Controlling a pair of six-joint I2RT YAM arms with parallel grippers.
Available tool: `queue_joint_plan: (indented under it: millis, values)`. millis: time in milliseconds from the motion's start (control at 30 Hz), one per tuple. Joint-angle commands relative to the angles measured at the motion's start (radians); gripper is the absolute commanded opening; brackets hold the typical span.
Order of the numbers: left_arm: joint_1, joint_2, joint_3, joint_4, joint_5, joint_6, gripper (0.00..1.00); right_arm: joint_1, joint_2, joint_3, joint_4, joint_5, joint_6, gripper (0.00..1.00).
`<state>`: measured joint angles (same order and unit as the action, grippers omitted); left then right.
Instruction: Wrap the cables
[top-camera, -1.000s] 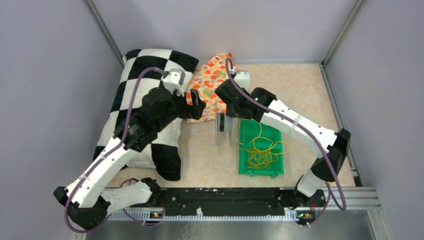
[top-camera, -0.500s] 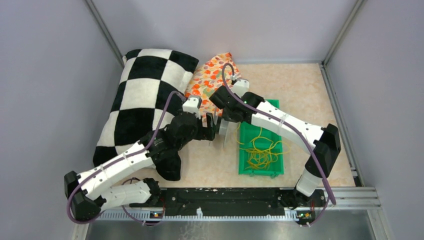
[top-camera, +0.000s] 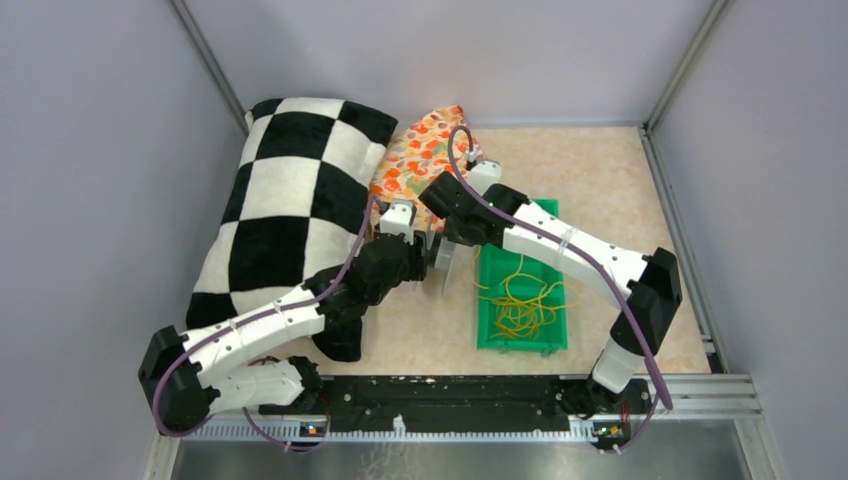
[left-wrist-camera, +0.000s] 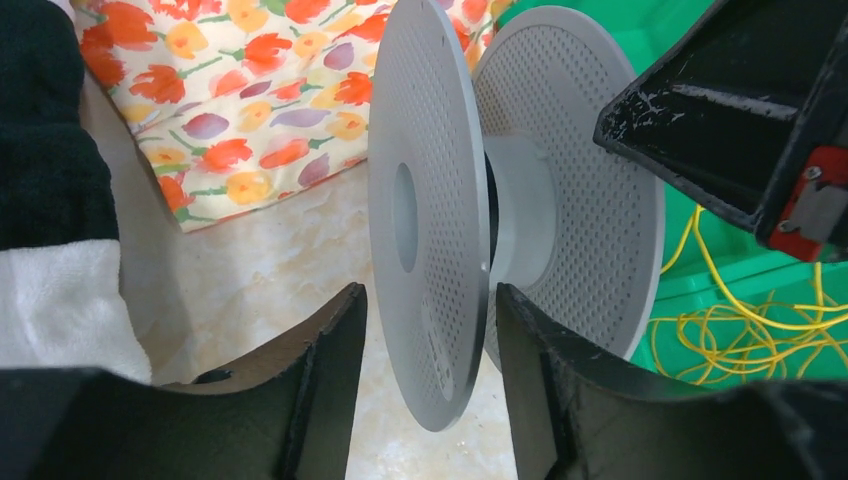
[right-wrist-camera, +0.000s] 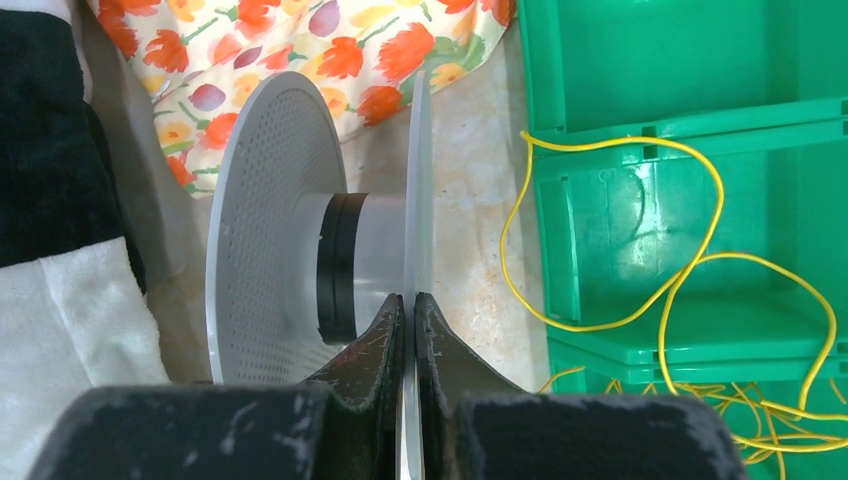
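The yellow cables (top-camera: 522, 300) lie in loose loops in a green bin (top-camera: 520, 344); they also show in the right wrist view (right-wrist-camera: 690, 300) and the left wrist view (left-wrist-camera: 740, 330). A grey perforated spool (top-camera: 446, 262) stands on edge left of the bin. My right gripper (right-wrist-camera: 410, 300) is shut on the spool's right flange (right-wrist-camera: 415, 180). My left gripper (left-wrist-camera: 430, 310) is open, its fingers on either side of the spool's left flange (left-wrist-camera: 425, 200), not touching it.
A black-and-white checked pillow (top-camera: 280, 190) lies at the left, under the left arm. A floral cloth (top-camera: 420, 160) lies behind the spool. The green bin has divided compartments (right-wrist-camera: 680, 60). Walls close in the table on three sides.
My left arm has come down to the spool, and its open fingers now straddle the left flange. The right gripper has kept its hold on the spool.
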<state>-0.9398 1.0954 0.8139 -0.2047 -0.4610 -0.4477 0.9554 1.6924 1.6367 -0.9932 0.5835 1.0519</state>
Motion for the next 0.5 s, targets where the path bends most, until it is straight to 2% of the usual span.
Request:
queue_joint_plan:
  millis: [0, 100, 133, 167, 200, 267, 333, 467]
  values:
    - [-0.005, -0.007, -0.033, 0.144, 0.000, 0.077, 0.50, 0.009, 0.007, 0.009, 0.008, -0.014, 0.036, 0.00]
    - [-0.005, -0.002, -0.034, 0.152, 0.017, 0.088, 0.28, 0.009, 0.002, 0.015, 0.005, -0.019, 0.038, 0.03]
    - [-0.005, 0.001, -0.031, 0.152, 0.017, 0.089, 0.22, 0.009, -0.001, 0.021, -0.001, -0.018, 0.037, 0.13]
    - [-0.005, 0.002, -0.030, 0.151, 0.017, 0.090, 0.16, 0.009, -0.007, 0.027, -0.010, -0.012, 0.034, 0.30]
    - [-0.005, 0.003, -0.026, 0.152, 0.017, 0.092, 0.12, 0.008, -0.017, 0.034, -0.019, -0.004, 0.028, 0.51]
    - [-0.005, 0.004, -0.017, 0.143, 0.017, 0.092, 0.02, 0.003, -0.048, 0.044, -0.042, 0.015, 0.013, 0.71]
    - [-0.005, 0.002, -0.003, 0.127, -0.002, 0.082, 0.00, -0.017, -0.107, 0.037, -0.061, 0.031, -0.012, 0.76]
    - [-0.004, -0.002, 0.021, 0.116, -0.014, 0.117, 0.00, -0.066, -0.320, -0.105, -0.006, 0.073, -0.101, 0.77]
